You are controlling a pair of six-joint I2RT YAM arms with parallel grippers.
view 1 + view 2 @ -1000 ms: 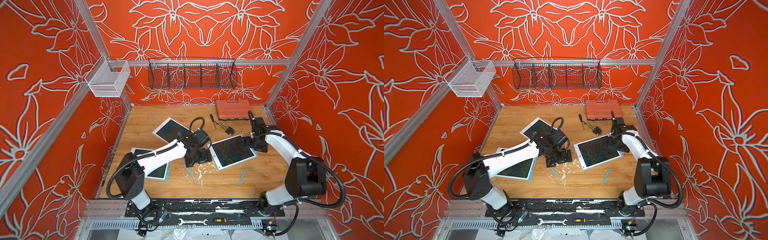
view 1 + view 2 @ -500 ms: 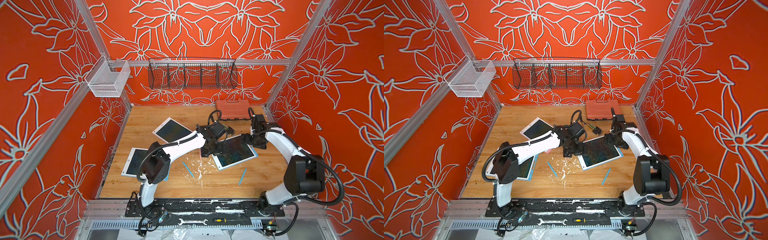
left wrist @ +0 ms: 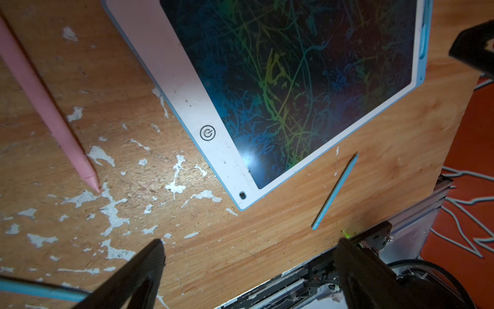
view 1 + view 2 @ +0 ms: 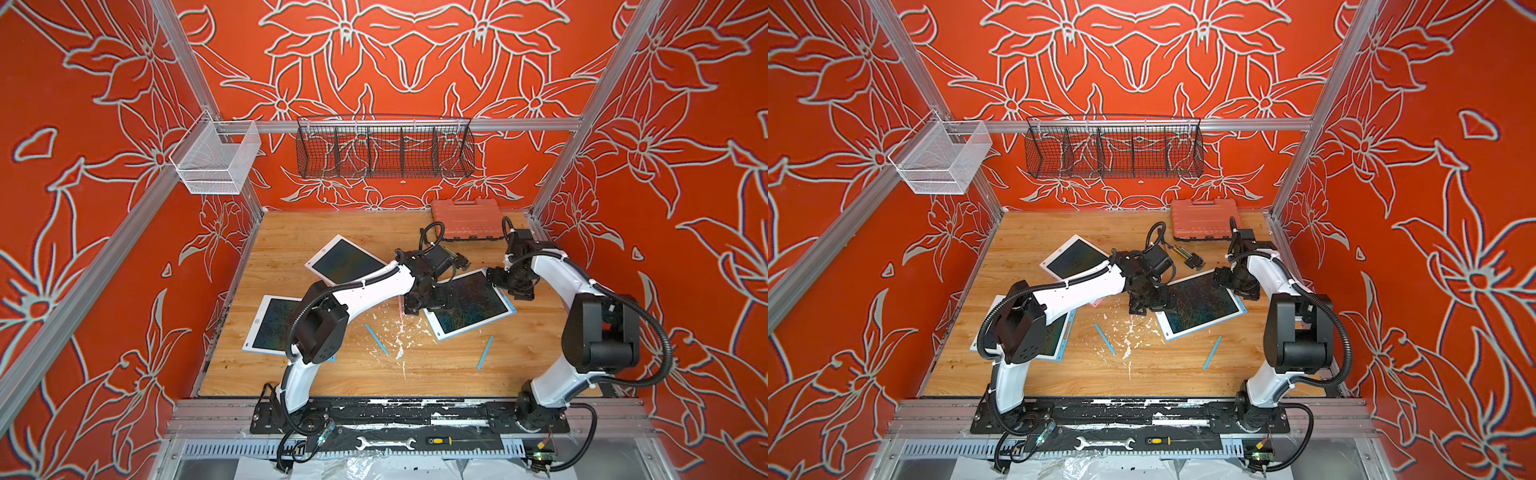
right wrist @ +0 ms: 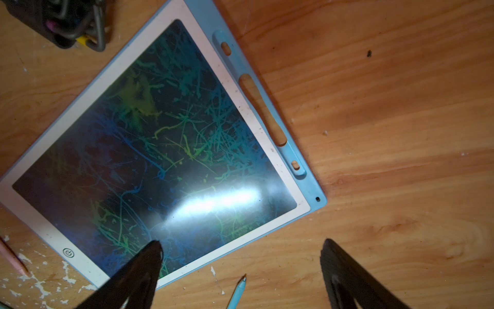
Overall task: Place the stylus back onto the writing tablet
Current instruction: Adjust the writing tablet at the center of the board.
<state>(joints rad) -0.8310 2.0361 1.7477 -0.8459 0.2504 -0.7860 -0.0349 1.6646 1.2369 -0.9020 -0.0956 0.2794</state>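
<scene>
R gripper (image 5: 240,267), jaws wide & empty, hangs over the blue tablet's (image 4: 469,305) outer edge w/ the blue stylus (image 4: 485,352) on bare wood just beside the tablet's near corner, long axis near-far, nearer R arm than L gripper (image 3: 248,267), also wide.

The scuffed wooden tabletop (image 4: 519,365) carries 3 white-framed writing tablets (image 4: 473,307), 2 blue styluses (image 4: 485,353), 1 pink stylus (image 3: 45,107) and an orange case (image 4: 465,218)
</scene>
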